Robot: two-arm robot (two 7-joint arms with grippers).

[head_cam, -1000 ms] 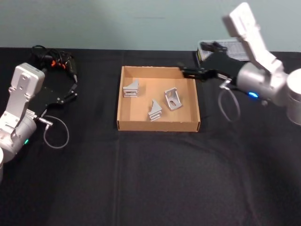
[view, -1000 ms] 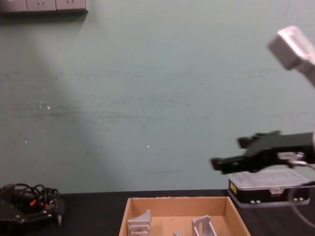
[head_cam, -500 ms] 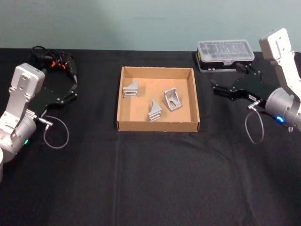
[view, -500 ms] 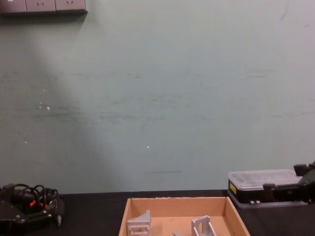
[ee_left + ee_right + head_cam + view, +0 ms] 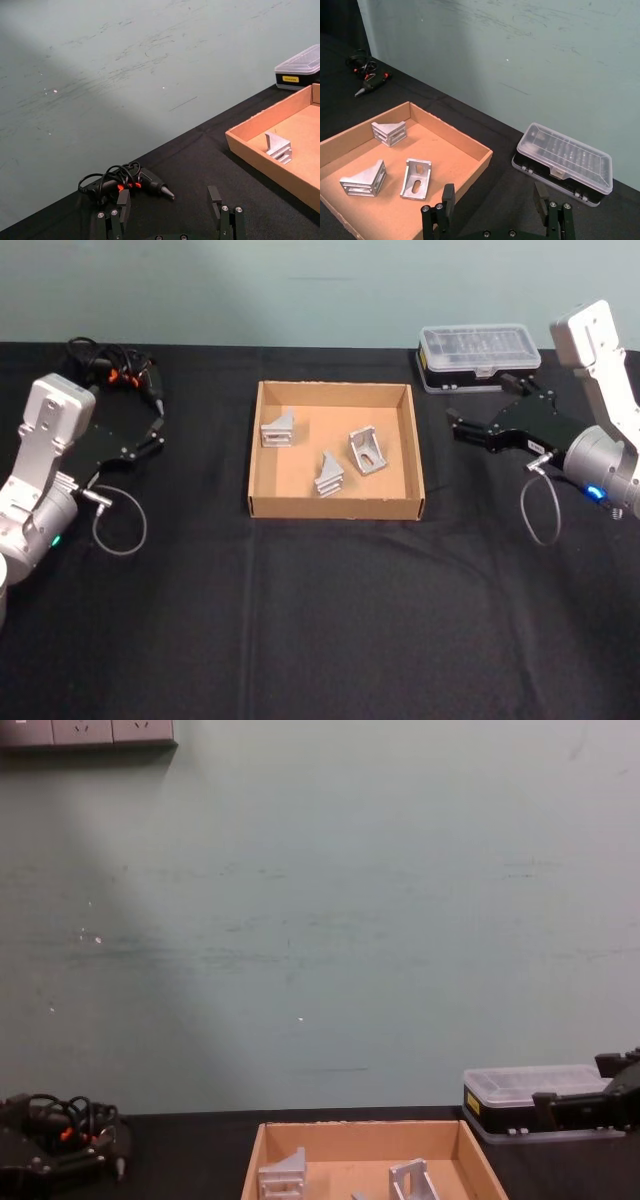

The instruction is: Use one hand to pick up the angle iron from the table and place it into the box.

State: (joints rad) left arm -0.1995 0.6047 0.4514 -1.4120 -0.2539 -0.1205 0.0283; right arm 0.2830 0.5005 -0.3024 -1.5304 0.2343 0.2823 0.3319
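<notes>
Three silver angle irons lie inside the tan cardboard box [image 5: 335, 506]: one at the far left [image 5: 279, 428], one in the middle [image 5: 328, 474], one toward the right [image 5: 368, 451]. My right gripper [image 5: 455, 427] hovers open and holding nothing to the right of the box, in front of the plastic case. In the right wrist view its fingers [image 5: 449, 197] stand wide apart above the table, with the box [image 5: 465, 137] beyond them. My left gripper [image 5: 157, 427] is parked open at the left of the black table [image 5: 330, 620], well apart from the box.
A black plastic case with a clear lid [image 5: 480, 355] stands behind the right gripper, at the far right. A black tool with a coiled cable [image 5: 110, 370] lies at the far left. A grey cable loop [image 5: 120, 525] hangs by the left arm.
The right arm has drawn back from above the box's far right corner, rightward and lower, with nothing in its open gripper. The left arm and the angle irons have stayed still.
</notes>
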